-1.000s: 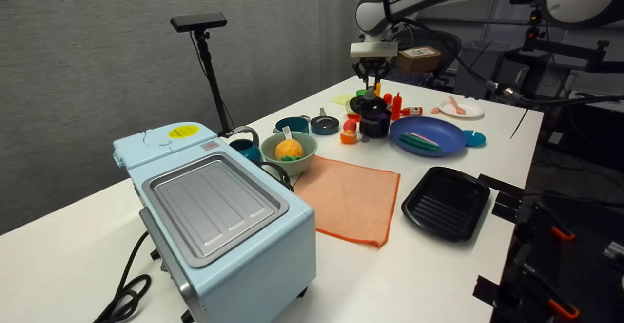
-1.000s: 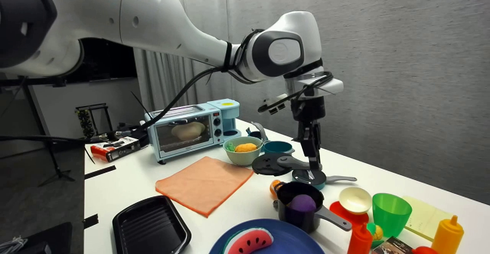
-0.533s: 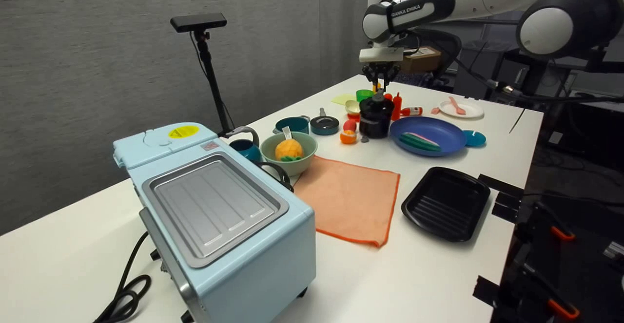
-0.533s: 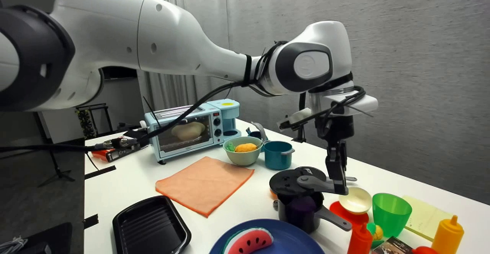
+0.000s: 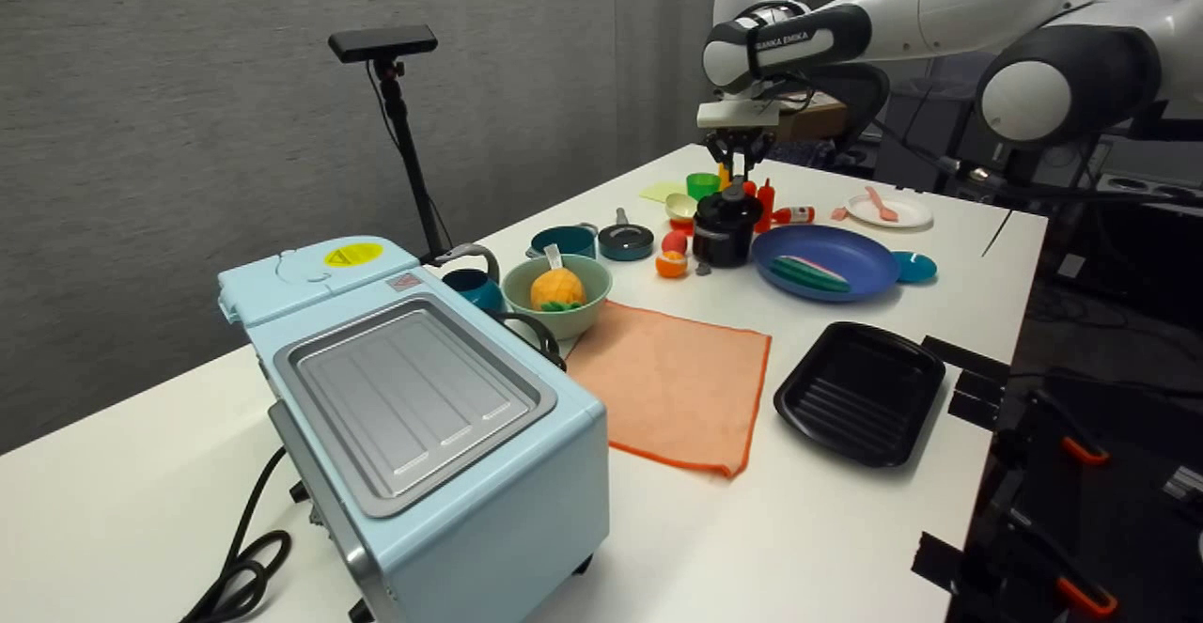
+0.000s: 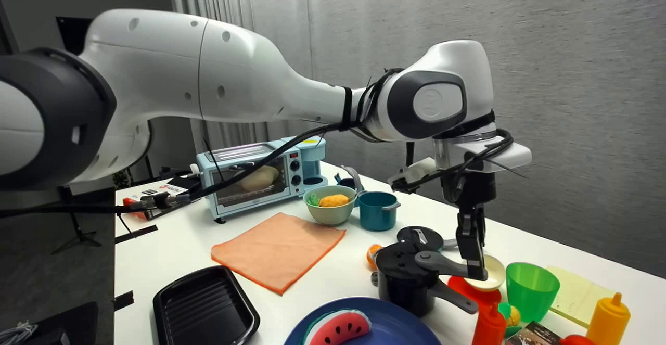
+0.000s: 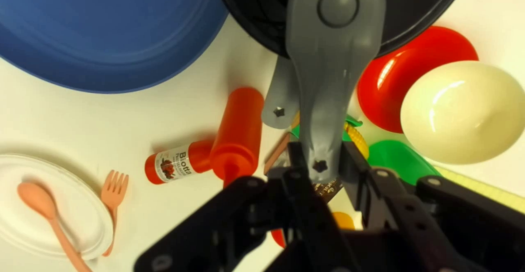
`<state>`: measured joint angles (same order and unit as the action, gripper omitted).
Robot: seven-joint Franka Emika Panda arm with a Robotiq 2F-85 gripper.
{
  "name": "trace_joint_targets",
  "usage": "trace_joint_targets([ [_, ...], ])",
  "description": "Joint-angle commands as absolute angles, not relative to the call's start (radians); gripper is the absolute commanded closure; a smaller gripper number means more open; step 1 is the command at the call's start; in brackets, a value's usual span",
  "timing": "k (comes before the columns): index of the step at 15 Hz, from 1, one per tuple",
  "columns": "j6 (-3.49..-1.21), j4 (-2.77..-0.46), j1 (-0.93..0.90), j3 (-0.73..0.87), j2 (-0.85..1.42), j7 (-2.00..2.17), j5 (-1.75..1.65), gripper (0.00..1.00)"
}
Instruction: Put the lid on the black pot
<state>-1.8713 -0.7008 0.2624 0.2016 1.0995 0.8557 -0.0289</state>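
The lid (image 6: 398,259) is round and black with a long grey handle. It is level over the mouth of the black pot (image 6: 403,295), at or just above the rim; I cannot tell if it rests there. In an exterior view the lid (image 5: 731,207) also covers the pot (image 5: 721,246). My gripper (image 7: 324,157) is shut on the end of the lid's handle, with a finger on each side. The pot's grey handle (image 7: 281,99) shows below and beside the lid's handle, slightly out of line with it. The pot's inside is hidden.
Close by are the blue plate (image 6: 380,308) with a watermelon slice, a red bottle (image 7: 238,128), a red dish (image 7: 434,50), a cream bowl (image 7: 463,116) and a green cup (image 6: 530,288). A black tray (image 6: 205,303) and orange cloth (image 6: 278,251) lie further off.
My gripper carried the lid over to the pot and lowered it onto or just above the rim. The purple thing in the pot is now covered. The pot has not moved.
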Motion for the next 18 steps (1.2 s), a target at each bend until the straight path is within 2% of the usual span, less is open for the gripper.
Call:
trace_joint_targets([
  [1,-1.825,-0.600,0.269,0.196,1.155,0.862,-0.021,0.46],
  [3,-1.819,-0.595,0.267,0.194,1.162,0.860,-0.023,0.34],
  [6,-1.810,-0.590,0.269,0.193,1.167,0.863,-0.022,0.09],
  [8,-1.804,-0.587,0.270,0.191,1.162,0.861,-0.019,0.00],
  [13,-1.814,-0.582,0.237,0.181,1.105,0.824,-0.029,0.00],
  [18,-1.804,-0.598,0.215,0.121,1.023,0.587,-0.026,0.00],
])
